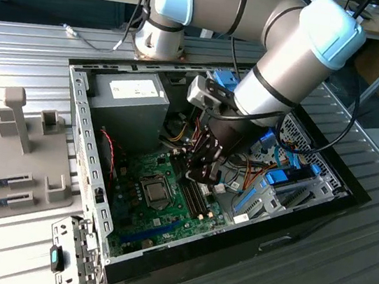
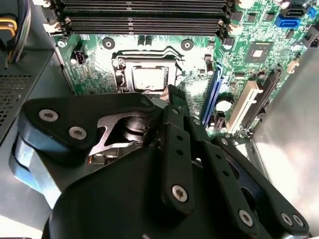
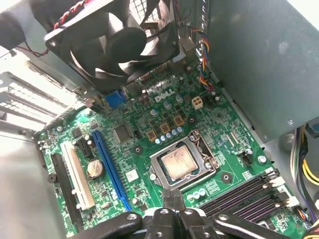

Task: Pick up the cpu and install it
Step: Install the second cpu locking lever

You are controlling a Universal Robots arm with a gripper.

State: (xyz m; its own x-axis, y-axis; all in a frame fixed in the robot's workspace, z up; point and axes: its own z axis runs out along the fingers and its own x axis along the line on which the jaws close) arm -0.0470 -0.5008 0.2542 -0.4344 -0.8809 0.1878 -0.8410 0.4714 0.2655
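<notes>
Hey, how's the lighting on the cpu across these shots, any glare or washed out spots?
In the second wrist view, strong glare washes out the cpu and the board beside it; in the first wrist view the cpu is evenly lit, its top smudged but readable; in the exterior view the cpu sits dim inside the shadowed case, to the lower left of the hand.

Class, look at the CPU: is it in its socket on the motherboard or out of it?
In. The CPU lies flat inside the socket frame in both wrist views; the hand hovers above the motherboard.
</notes>
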